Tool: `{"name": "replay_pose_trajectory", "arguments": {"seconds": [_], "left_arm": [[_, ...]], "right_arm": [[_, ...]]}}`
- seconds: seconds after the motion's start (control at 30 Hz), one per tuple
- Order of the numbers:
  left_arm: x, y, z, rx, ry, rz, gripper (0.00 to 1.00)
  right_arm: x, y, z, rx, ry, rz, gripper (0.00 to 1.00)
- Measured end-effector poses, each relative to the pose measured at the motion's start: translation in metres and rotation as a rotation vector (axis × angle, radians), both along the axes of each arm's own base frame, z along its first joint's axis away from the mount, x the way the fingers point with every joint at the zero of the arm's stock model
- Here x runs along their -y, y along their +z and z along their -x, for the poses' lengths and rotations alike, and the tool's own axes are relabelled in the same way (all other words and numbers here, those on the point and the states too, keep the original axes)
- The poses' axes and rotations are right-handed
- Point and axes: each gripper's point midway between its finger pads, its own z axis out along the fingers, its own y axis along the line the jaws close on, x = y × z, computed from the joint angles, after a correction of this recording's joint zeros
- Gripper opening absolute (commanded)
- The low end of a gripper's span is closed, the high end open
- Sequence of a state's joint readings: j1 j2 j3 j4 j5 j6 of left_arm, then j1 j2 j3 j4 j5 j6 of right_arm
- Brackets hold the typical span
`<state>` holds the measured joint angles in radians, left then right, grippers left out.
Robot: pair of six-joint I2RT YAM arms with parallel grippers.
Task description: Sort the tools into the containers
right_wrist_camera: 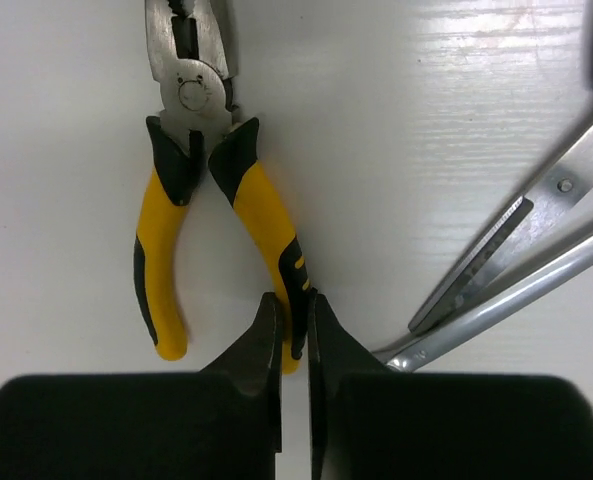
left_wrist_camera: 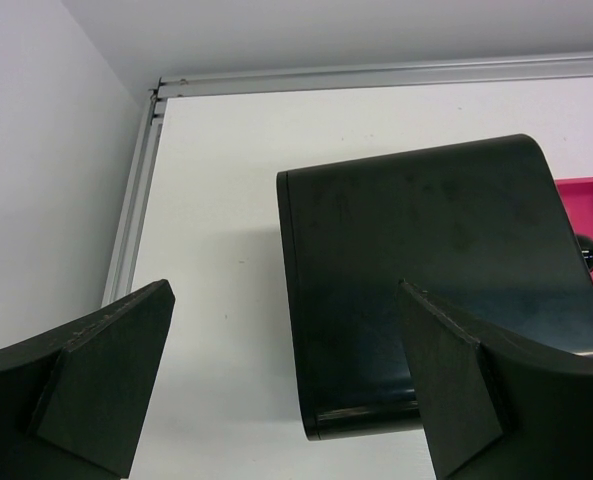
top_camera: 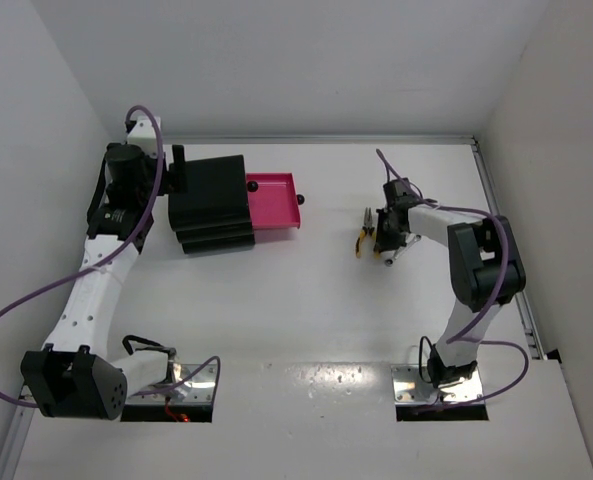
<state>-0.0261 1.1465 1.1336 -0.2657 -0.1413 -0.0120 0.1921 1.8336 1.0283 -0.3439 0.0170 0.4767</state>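
Note:
The yellow-and-black pliers (right_wrist_camera: 254,200) lie flat on the white table, jaws pointing away; they also show in the top view (top_camera: 364,232). My right gripper (right_wrist_camera: 294,302) is shut on the end of the pliers' right handle, down at the table (top_camera: 382,238). A slim silver tool (right_wrist_camera: 521,285) lies just right of the fingers. The black cabinet (top_camera: 211,203) stands at the back left with one pink drawer (top_camera: 276,205) pulled out to the right, nothing showing inside. My left gripper (top_camera: 177,175) is open and empty at the cabinet's left side, one finger over the cabinet (left_wrist_camera: 426,250) top.
Round black knobs (top_camera: 251,186) show on the drawer fronts. White walls close in the table on the left, back and right. An aluminium rail (left_wrist_camera: 376,75) runs along the back edge. A corner of the pink drawer (left_wrist_camera: 591,195) shows in the left wrist view.

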Motion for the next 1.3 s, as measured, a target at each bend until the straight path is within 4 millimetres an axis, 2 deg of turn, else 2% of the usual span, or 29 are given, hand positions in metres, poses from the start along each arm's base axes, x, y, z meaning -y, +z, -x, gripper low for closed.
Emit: {"name": "replay_pose_trajectory", "arguments": {"seconds": [0.23,0.4,0.57,0.7,0.8,0.87,0.93,1.0,1.1,1.3], "left_arm": [[0.003,-0.002,-0.001,-0.004,-0.022,-0.002,0.99],[0.011,-0.009,-0.001,-0.021,-0.069,0.001,0.99],[0.016,-0.014,-0.001,-0.04,-0.105,0.005,0.99],[0.02,-0.021,-0.001,-0.061,-0.125,0.011,0.99],[0.019,-0.025,-0.001,-0.072,-0.125,0.014,0.99],[0.02,-0.027,-0.002,-0.082,-0.13,0.016,0.99],[0.02,-0.03,-0.001,-0.091,-0.135,0.018,0.99],[0.021,-0.031,-0.002,-0.093,-0.138,0.019,0.99],[0.021,-0.033,-0.002,-0.099,-0.138,0.02,0.99],[0.022,-0.033,-0.002,-0.102,-0.141,0.022,0.99]], "right_arm": [[-0.008,0.005,-0.009,0.019,0.138,-0.017,0.0],[-0.029,0.031,-0.034,0.117,0.359,-0.099,0.0],[-0.051,0.07,-0.064,0.268,0.55,-0.151,0.0],[-0.069,0.114,-0.091,0.417,0.687,-0.18,0.0],[-0.084,0.145,-0.103,0.521,0.793,-0.205,0.0],[-0.094,0.159,-0.103,0.533,0.873,-0.229,0.0],[-0.109,0.181,-0.119,0.58,0.94,-0.242,0.0],[-0.124,0.193,-0.133,0.608,0.999,-0.259,0.0],[-0.141,0.19,-0.143,0.605,1.043,-0.287,0.0],[-0.163,0.154,-0.131,0.452,0.965,-0.318,0.0]]}}
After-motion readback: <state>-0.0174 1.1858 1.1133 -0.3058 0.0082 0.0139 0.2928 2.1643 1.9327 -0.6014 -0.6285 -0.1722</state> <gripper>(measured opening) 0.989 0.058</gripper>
